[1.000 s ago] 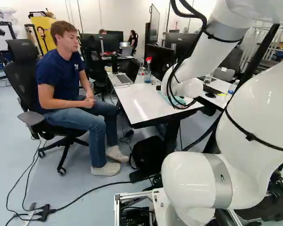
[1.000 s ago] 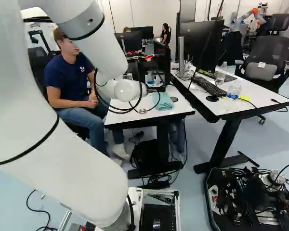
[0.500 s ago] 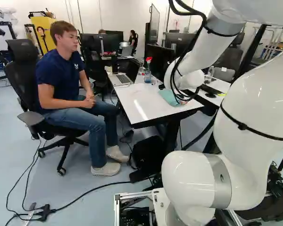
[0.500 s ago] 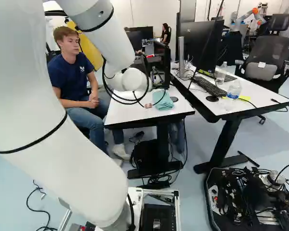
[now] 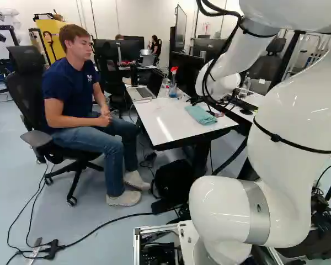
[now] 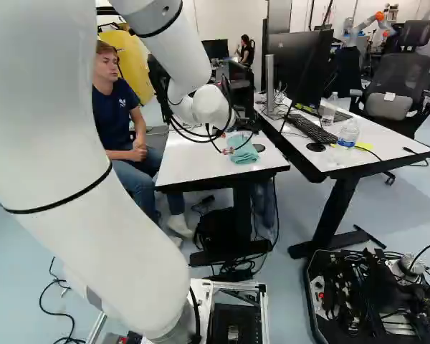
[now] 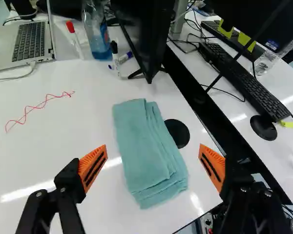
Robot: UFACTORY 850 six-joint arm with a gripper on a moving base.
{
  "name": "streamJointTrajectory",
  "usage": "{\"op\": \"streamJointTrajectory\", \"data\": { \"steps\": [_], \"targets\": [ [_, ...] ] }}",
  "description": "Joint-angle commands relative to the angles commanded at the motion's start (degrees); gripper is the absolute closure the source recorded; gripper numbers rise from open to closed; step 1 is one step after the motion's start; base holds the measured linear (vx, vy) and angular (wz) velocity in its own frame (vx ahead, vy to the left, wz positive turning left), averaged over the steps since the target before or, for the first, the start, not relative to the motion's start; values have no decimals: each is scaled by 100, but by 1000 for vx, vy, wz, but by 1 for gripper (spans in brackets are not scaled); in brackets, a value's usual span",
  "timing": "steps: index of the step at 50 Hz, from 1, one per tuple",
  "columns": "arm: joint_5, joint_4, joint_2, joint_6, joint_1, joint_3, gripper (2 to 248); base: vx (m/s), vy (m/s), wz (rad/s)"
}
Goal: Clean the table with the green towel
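Observation:
The gripper [image 6: 240,135] hangs over the table by the towel in the right base view, partly hidden by the arm and its cables. In the wrist view the gripper [image 7: 153,148] stands wide open, orange pads apart, with nothing held. The folded green towel [image 7: 145,151] lies flat on the white table [image 7: 63,156], beneath and ahead of the gap between the fingers. The same towel [image 5: 201,114] shows near the table's right corner in the left base view. A wavy red marker line [image 7: 39,107] runs across the tabletop, ahead of one finger.
Beside the towel is a black round disc [image 7: 177,133]. Farther off stand a blue spray bottle [image 7: 96,34], markers [image 7: 116,61], a laptop [image 7: 24,41] and a monitor [image 7: 141,34]. The neighbouring desk holds a keyboard [image 6: 314,129] and water bottle [image 6: 347,134]. Another robot [image 6: 365,27] stands far back.
The arm has swung rightward in the right base view, bringing the gripper closer to the towel; more of the towel shows in the left base view. The base and towel have stayed put.

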Motion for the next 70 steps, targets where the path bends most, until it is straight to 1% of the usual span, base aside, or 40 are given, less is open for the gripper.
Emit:
{"op": "streamJointTrajectory", "data": {
  "steps": [20, 43, 49, 59, 70],
  "targets": [
    [-997, 0, -298, 0, -10, -608, 3, 0, 0, 0],
    [-2062, 0, -574, 0, 96, -1250, 3, 0, 0, 0],
    [-2178, 0, -688, 0, 126, -1413, 3, 0, 0, 0],
    [-2215, 0, -862, 0, 153, -1619, 3, 0, 0, 0],
    [-2215, 0, -1045, 0, 161, -1709, 3, 0, 0, 0]
  ]
}}
